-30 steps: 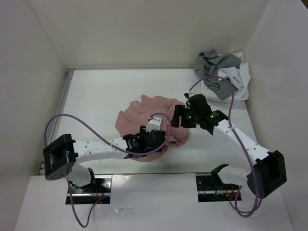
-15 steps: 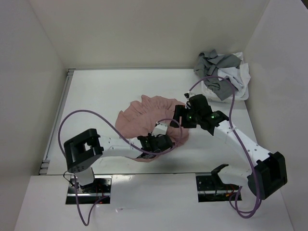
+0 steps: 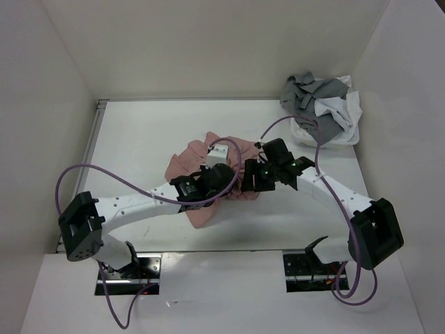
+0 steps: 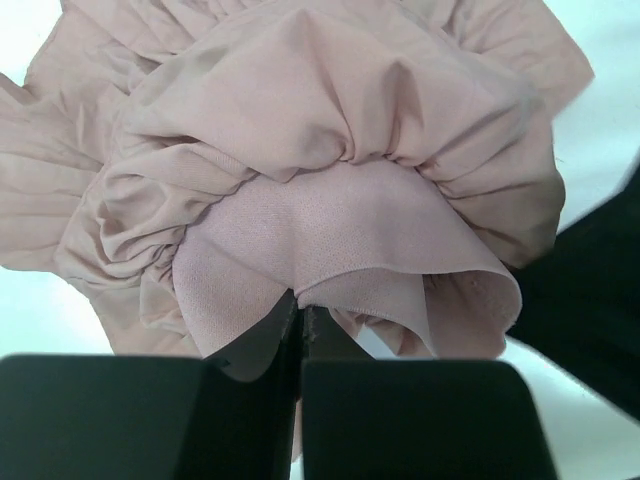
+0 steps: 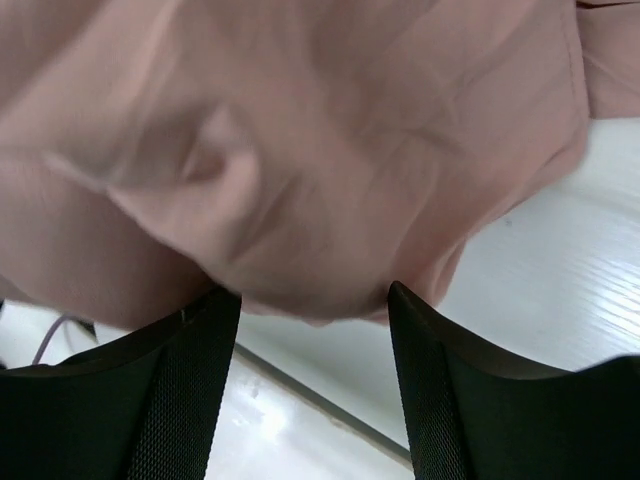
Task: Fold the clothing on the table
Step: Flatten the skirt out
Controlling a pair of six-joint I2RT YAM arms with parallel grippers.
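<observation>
Near the middle of the table (image 3: 139,132), the clothing (image 3: 186,161) lies bunched, with the left hand near its middle and the right hand at its right side. The left hand (image 4: 300,318) is clamped together on a fold below the ruffled edge (image 4: 345,165). The right hand (image 5: 310,298) stands apart, fabric draped over its tips. The crumpled garment stretches roughly left to right, one flap trailing toward the near edge. A heap of grey and white garments (image 3: 320,108) sits at the far right corner.

Dusty-pink clothing (image 3: 186,158) sits bunched in a crumpled heap near the middle of the white table (image 3: 139,132). Ruffled edge gathered into tight folds; one flap trails toward the table's near edge.
</observation>
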